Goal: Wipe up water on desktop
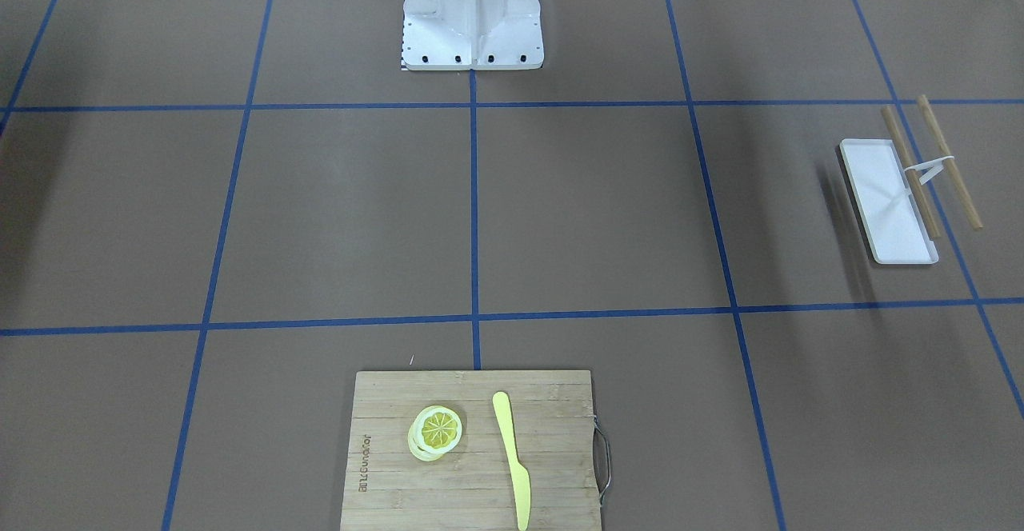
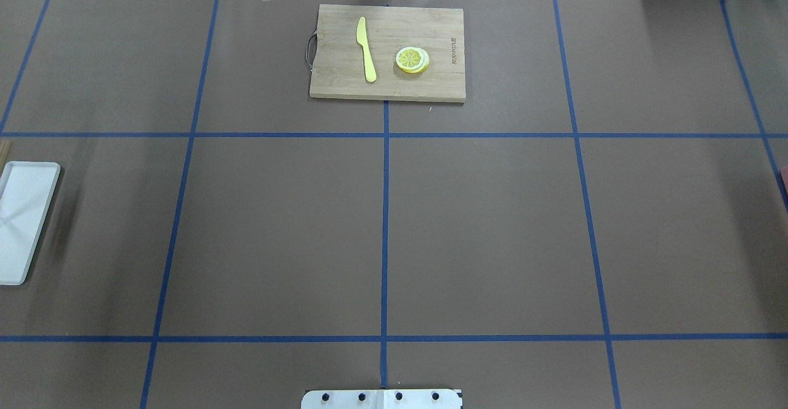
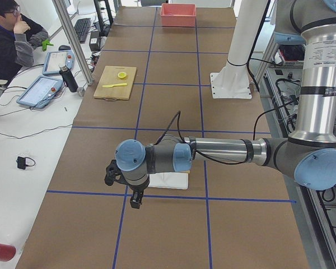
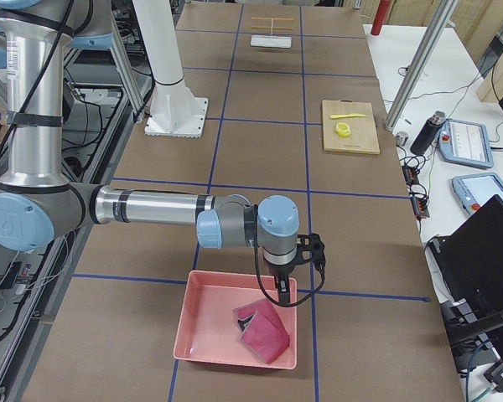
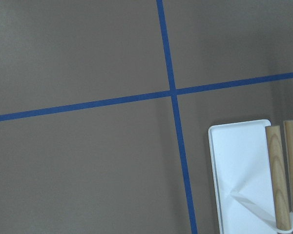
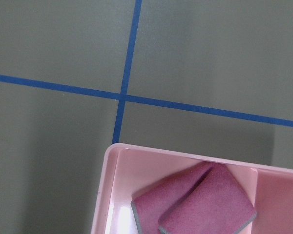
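The desktop (image 2: 492,230) is a matte brown surface crossed by blue tape lines; I see no water on it in any view. A folded pink cloth (image 4: 262,329) lies in a pink tray (image 4: 210,327) at the robot's right end of the table; the cloth also shows in the right wrist view (image 6: 200,202). My right gripper (image 4: 282,295) hangs just above the tray's far rim, over the cloth. My left gripper (image 3: 135,199) hovers well above the table near a white tray (image 3: 171,180). Neither wrist view shows fingers, so I cannot tell whether either gripper is open or shut.
The white tray (image 1: 888,203) has two wooden sticks (image 1: 944,159) joined by a white band lying across it. A bamboo cutting board (image 2: 388,52) holds a yellow knife (image 2: 366,48) and a lemon slice (image 2: 411,60). The robot's base (image 1: 472,19) stands mid-table. An operator (image 3: 14,33) sits alongside.
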Motion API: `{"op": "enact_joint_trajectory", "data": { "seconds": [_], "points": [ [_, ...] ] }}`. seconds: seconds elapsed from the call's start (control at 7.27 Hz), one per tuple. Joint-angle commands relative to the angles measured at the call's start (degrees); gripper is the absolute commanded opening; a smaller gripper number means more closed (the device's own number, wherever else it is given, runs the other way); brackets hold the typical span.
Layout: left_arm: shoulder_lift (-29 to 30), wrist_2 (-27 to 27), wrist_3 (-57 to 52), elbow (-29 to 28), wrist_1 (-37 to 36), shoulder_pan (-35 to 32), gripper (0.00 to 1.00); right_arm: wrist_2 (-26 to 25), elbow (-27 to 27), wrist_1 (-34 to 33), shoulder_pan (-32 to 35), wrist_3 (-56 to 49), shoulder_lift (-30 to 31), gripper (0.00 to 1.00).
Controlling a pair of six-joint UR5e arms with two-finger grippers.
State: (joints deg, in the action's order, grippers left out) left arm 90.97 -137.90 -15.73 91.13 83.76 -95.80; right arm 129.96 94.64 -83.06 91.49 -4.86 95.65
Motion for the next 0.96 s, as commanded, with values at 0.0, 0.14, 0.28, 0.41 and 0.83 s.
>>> {"op": "enact_joint_trajectory", "data": {
  "seconds": [0.0,0.14,0.28,0.41,0.83],
  "points": [
    [-0.52,0.09,0.09,0.02,0.61,0.0,0.99,1.26,-1.81,0.44,0.09,-0.06,2.42,1.0],
    [-1.22,0.09,0.09,-0.07,2.01,0.0,0.99,0.74,-1.48,0.53,0.09,-0.41,2.96,1.0],
    [-1.32,0.09,0.17,-0.07,2.28,0.0,0.99,-0.83,-1.56,0.45,0.7,0.02,2.62,1.0],
    [-1.58,0.09,0.09,-0.07,2.28,0.0,0.99,-0.76,-1.04,0.36,1.06,-0.06,2.88,1.0],
    [-1.58,0.09,0.0,0.1,2.37,0.0,0.99,-0.32,-0.86,0.45,1.06,-0.06,2.61,1.0]
  ]
}}
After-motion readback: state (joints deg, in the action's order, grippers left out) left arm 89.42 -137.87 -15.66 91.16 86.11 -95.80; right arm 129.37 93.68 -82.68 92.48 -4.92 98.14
